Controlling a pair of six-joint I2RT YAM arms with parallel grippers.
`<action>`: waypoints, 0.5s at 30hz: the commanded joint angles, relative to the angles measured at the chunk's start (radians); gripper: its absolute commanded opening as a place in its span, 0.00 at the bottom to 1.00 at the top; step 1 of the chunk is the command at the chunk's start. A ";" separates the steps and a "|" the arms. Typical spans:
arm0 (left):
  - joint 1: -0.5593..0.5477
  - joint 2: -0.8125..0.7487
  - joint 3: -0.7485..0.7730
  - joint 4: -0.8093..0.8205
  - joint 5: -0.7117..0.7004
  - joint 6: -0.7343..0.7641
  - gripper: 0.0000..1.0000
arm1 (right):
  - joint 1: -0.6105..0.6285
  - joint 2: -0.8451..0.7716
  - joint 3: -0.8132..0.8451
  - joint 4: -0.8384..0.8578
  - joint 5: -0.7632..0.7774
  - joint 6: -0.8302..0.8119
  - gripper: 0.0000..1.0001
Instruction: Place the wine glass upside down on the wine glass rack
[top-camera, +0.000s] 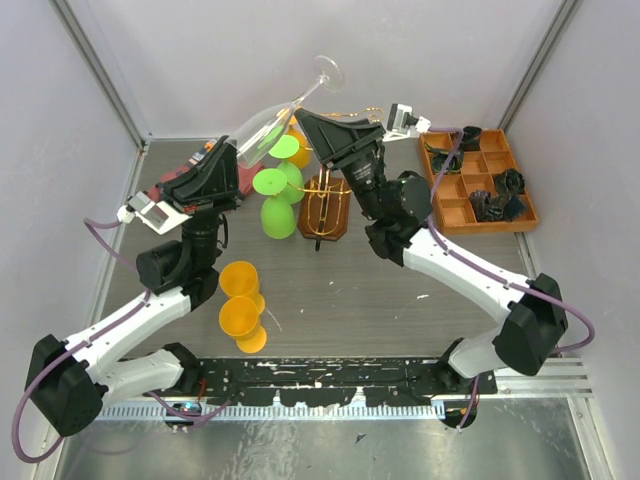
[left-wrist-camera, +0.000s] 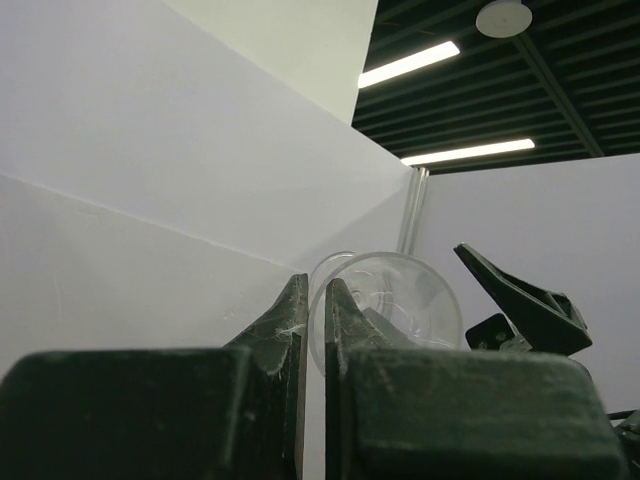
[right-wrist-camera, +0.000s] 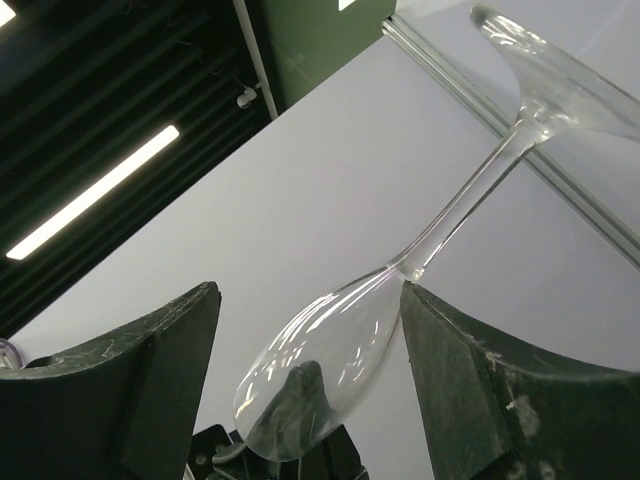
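Left fingers (left-wrist-camera: 288, 322) pinch the wine glass (top-camera: 264, 126) over grey table (top-camera: 350, 295); right fingers (right-wrist-camera: 455, 375) gape, seemingly untouching.

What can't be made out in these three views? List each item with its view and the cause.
Top view: wine glass rack partly hidden behind the right arm and green glasses.
Top view: black items in the tray too small to identify.
Right wrist view: wine glass foot cut off at the frame's corner.
Both wrist views: table out of frame, cameras point upward.
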 joint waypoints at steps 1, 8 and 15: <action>-0.004 -0.004 -0.010 0.061 0.002 -0.010 0.07 | -0.011 0.042 0.078 0.121 -0.008 0.057 0.77; -0.003 -0.003 -0.012 0.061 0.011 -0.013 0.07 | -0.016 0.070 0.094 0.134 -0.003 0.061 0.74; -0.002 0.008 -0.012 0.061 0.013 -0.026 0.08 | -0.025 0.088 0.114 0.149 -0.004 0.063 0.71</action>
